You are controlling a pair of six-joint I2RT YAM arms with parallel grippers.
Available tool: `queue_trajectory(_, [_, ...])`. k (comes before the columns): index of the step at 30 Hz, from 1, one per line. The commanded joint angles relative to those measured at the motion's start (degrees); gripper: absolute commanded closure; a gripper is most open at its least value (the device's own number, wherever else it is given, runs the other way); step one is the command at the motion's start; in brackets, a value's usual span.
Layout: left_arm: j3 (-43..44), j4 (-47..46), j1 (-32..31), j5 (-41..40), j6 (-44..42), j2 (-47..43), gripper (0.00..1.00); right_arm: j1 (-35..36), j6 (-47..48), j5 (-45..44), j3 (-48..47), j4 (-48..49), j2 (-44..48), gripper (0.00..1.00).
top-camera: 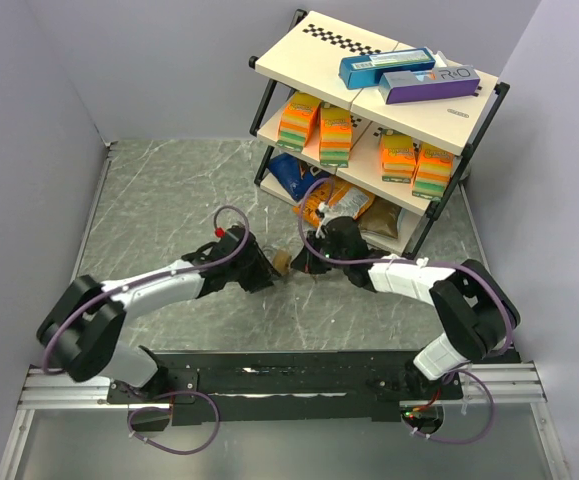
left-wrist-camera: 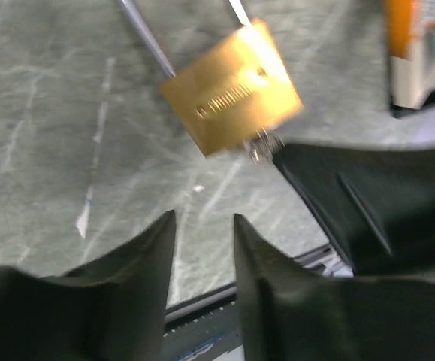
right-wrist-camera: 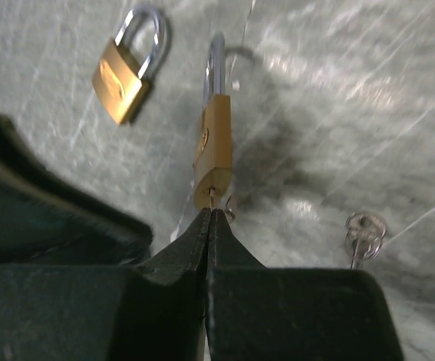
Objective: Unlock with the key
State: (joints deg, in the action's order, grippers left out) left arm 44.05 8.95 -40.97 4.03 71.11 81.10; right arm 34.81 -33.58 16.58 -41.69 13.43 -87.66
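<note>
A brass padlock [right-wrist-camera: 215, 147] with a silver shackle lies straight ahead of my right gripper [right-wrist-camera: 210, 213]. That gripper is shut on the key [right-wrist-camera: 212, 198], whose thin shaft runs from the fingertips into the padlock's bottom face. In the left wrist view the same padlock [left-wrist-camera: 232, 86] lies ahead, with a small ring [left-wrist-camera: 261, 147] at its base and the right gripper's black finger [left-wrist-camera: 367, 203] beside it. My left gripper [left-wrist-camera: 202, 226] is open and empty, a little short of the padlock. In the top view the padlock [top-camera: 282, 262] sits between both grippers.
A second brass padlock [right-wrist-camera: 123, 79] lies on the marble floor to the far left. Spare keys on a ring [right-wrist-camera: 364, 233] lie to the right. A shelf rack [top-camera: 389, 110] with boxes and snack bags stands just behind the right arm.
</note>
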Motion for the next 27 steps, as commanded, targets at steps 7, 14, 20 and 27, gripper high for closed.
queue_trajectory(7, [5.25, -0.78, 1.95, -1.83, 2.89, 8.1, 0.22, 2.72, -1.22, 2.67, 0.56, 3.97, -4.97, 1.0])
queue_trajectory(14, [15.7, 10.78, 2.04, -6.21, -3.77, 18.37, 0.19, 4.39, -0.52, 4.43, -1.2, 2.65, -7.7, 1.0])
queue_trajectory(20, [23.09, 18.55, 0.1, -13.6, -8.97, 22.78, 0.21, 4.3, 0.8, 1.97, -1.55, -1.47, -3.84, 1.0])
queue_trajectory(27, [31.61, 26.55, -3.06, -20.2, -12.57, 27.26, 0.19, 4.22, 3.7, -1.72, -1.11, -6.66, 5.28, 0.89])
